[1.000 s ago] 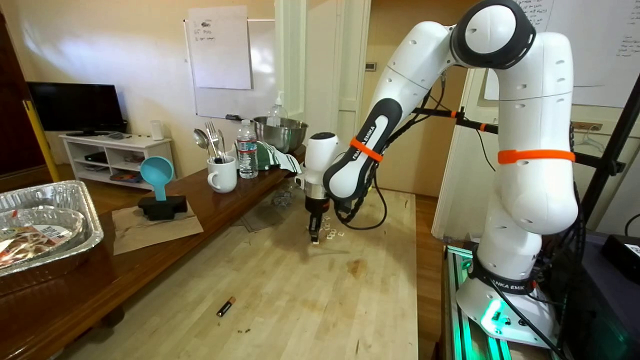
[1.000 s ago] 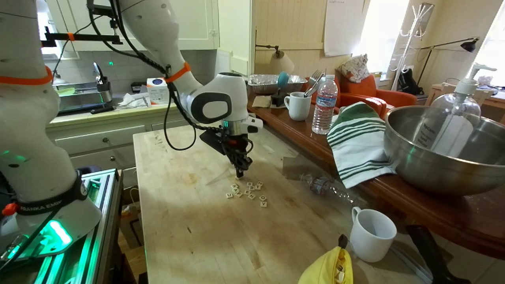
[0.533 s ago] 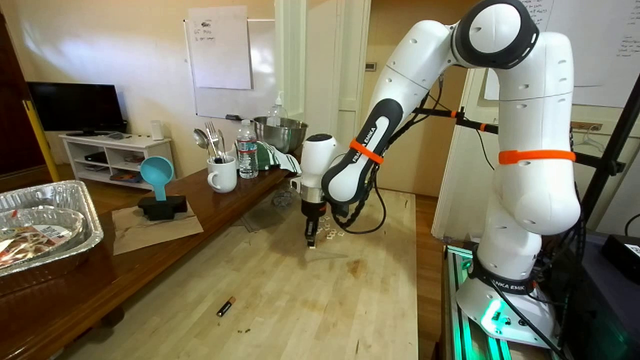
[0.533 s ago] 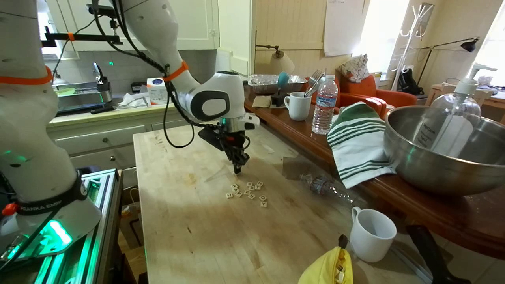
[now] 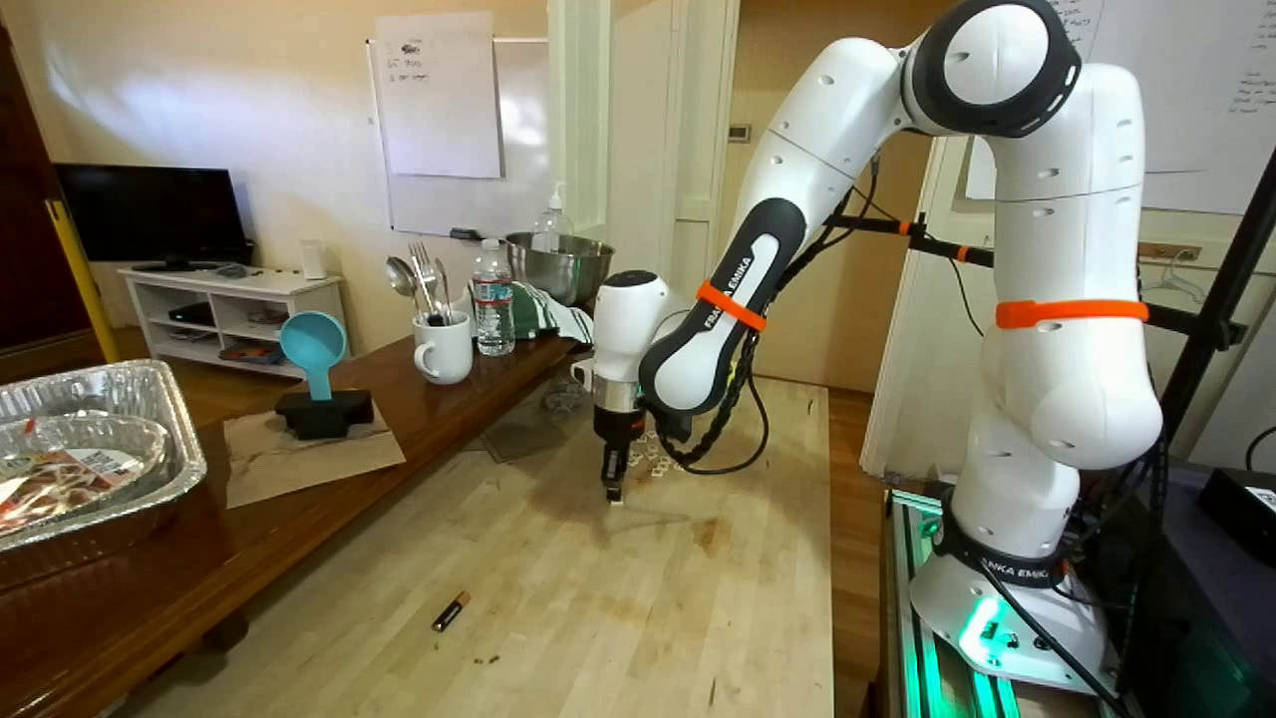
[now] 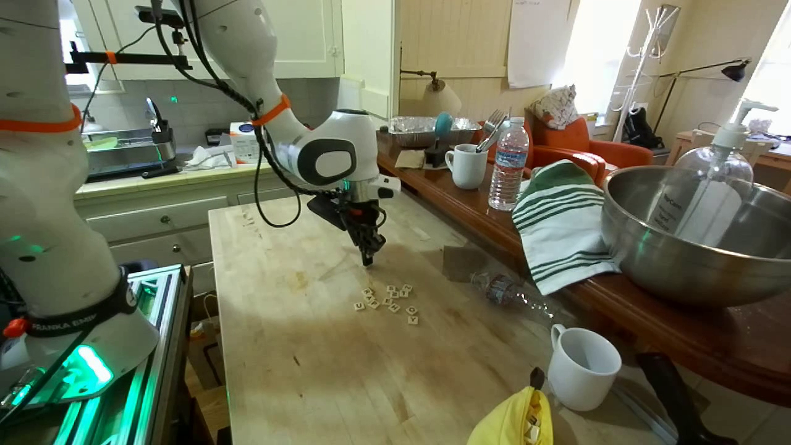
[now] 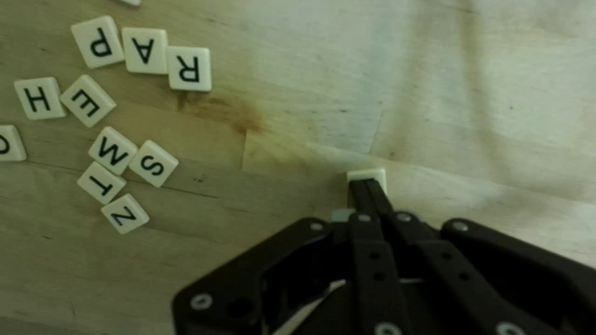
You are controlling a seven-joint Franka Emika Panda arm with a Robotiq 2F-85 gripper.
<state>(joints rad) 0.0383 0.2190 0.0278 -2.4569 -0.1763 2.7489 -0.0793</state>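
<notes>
Low over the table (image 6: 340, 383), the gripper (image 7: 365, 182) points down, its jaws pressed together; lettered tiles (image 7: 112, 150) lie scattered off to one side, while a lone tile (image 7: 371, 173) sits right beneath the jaw ends, which partly cover it.

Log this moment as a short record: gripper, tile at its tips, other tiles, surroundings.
gripper: shut, jaws together
tile at tips: apparently flat on the wooden tabletop, partly covered, letter hidden
contact: likely, not certain
other tiles: letters up, including P, A, R
exterior views: battery, yellow pouch, white mug
</notes>
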